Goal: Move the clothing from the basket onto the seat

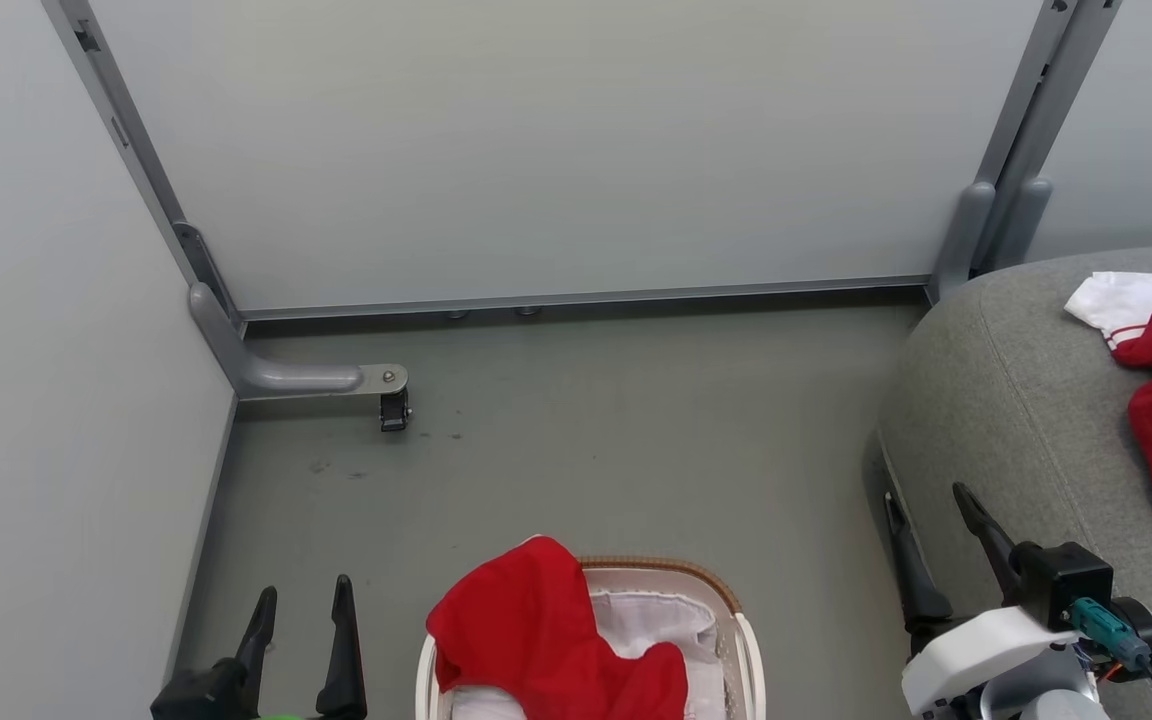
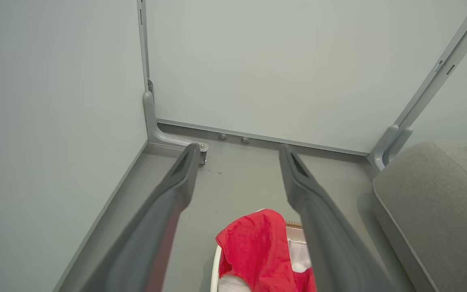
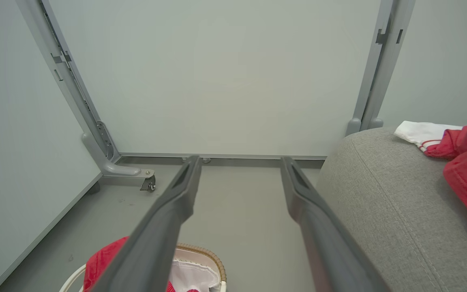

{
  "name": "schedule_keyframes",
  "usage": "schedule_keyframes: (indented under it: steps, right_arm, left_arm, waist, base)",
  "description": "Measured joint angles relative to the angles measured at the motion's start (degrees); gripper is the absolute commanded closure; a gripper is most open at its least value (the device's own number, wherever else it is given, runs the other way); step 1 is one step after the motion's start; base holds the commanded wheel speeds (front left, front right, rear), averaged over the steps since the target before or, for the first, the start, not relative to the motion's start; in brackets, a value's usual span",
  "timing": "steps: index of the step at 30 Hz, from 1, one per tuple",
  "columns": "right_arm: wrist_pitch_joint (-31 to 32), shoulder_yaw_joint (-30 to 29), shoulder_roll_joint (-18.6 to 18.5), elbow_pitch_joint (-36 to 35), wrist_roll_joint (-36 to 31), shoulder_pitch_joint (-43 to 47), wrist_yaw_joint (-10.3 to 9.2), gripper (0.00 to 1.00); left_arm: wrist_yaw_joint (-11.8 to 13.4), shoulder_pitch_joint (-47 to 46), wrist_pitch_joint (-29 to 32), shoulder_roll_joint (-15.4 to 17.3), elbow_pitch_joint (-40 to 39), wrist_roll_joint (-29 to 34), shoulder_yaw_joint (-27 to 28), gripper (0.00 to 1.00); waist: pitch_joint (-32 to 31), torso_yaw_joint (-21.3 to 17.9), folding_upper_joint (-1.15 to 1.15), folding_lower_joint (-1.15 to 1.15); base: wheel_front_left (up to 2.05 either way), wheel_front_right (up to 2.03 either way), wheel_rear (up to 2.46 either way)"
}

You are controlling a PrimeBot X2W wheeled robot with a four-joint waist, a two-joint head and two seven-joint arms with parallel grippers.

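Left gripper [image 1: 304,590] and right gripper [image 1: 923,492] hang released, empty; red clothing [image 1: 536,620] drapes the basket [image 1: 681,566] rim, more lies on the seat [image 1: 1016,400].

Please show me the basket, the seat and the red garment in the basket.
basket [image 1: 671,567], head view, woven rim.
seat [image 1: 1016,420], head view, grey cushion top.
red garment [image 1: 536,620], head view, its middle.

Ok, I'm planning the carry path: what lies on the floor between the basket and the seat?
Nothing: the head view shows bare grey floor between the basket and the seat; the open right gripper hangs by the seat's edge.
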Motion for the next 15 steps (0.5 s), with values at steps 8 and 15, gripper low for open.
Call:
schedule_keyframes:
  steps: [8,15]
  right_arm:
    - [0.0,-0.2,0.0,0.0,0.1,-0.1,0.00,0.00]
    - [0.0,-1.1,0.0,-0.5,-0.4,-1.0,0.00,0.00]
  left_arm:
    - [-0.3,-0.1,0.0,-0.3,0.2,0.9,-0.2,0.00]
    - [-0.8,-2.2,0.0,-0.4,0.5,2.1,-1.8,0.00]
  waist:
    - [0.5,-0.4,0.00,0.00]
    - [1.8,-1.0,0.00,0.00]
  base:
    - [0.00,0.00,0.00]
    - [0.00,0.00,0.00]
